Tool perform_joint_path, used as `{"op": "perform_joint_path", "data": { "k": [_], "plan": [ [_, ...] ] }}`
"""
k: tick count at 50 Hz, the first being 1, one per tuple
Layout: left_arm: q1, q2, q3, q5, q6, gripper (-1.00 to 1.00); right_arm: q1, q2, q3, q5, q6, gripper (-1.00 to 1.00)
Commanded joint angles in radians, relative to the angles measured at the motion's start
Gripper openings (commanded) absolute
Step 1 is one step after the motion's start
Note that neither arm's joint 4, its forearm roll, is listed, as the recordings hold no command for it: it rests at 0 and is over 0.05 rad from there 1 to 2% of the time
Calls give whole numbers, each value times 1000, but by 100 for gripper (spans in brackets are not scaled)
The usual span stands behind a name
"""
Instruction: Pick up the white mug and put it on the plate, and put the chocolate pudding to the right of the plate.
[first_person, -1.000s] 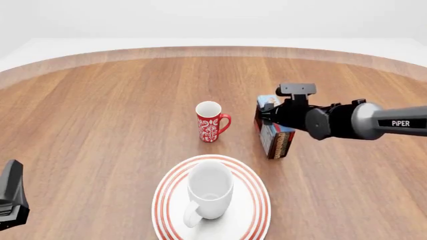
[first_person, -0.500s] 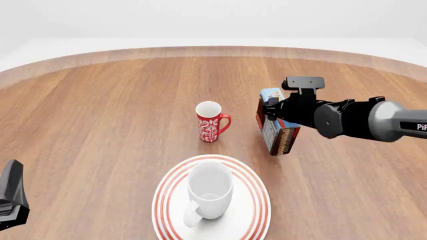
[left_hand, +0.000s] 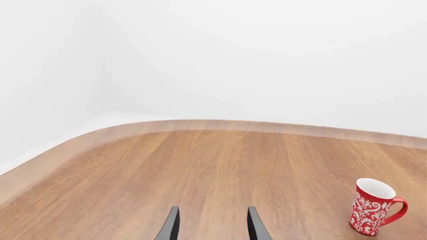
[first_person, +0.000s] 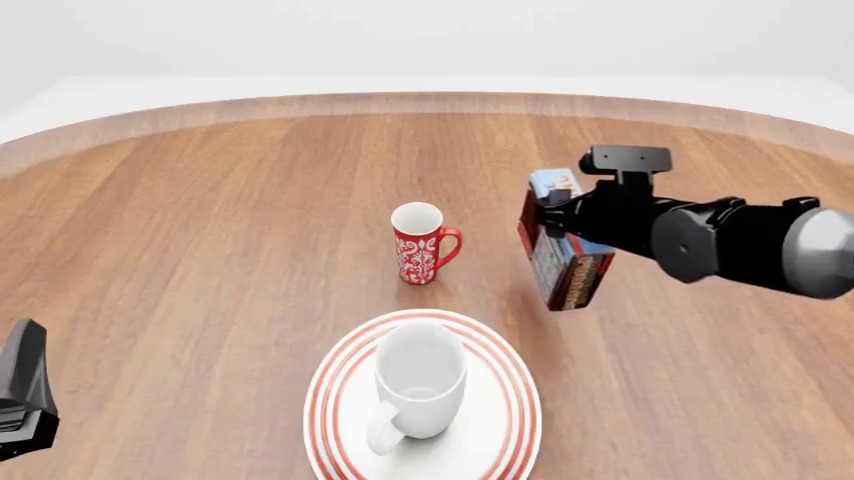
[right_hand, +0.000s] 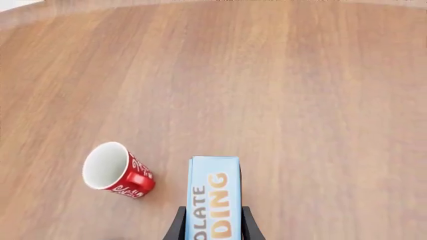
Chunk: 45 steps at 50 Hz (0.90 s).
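Now carrying the chocolate pudding (first_person: 566, 262); the white mug (first_person: 418, 388) sits on the plate (first_person: 514, 400).
My right pincer (right_hand: 211, 224) grips the carton; next I lower it toward the surface's (first_person: 200, 230) near edge beside the plate's right rim; left pincer (left_hand: 211, 223) is parted, idle.

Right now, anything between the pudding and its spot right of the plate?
Nothing visible. The right gripper holds the pudding behind and right of the plate; only bare table lies toward the spot. The red mug stands off to the left.

Simulated tabletop scene: bare rectangular wooden table (first_person: 200, 230), blank white surround, no room features.
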Motion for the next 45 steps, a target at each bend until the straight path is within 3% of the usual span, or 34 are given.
{"op": "perform_joint_path", "data": {
  "k": [1,45],
  "plan": [
    [0,1,0,-2,2,100,2,-49,31,6,21,-100],
    [0,3,0,-3,5,100,1,-255,172,61,-6,-100]
  ]
}}
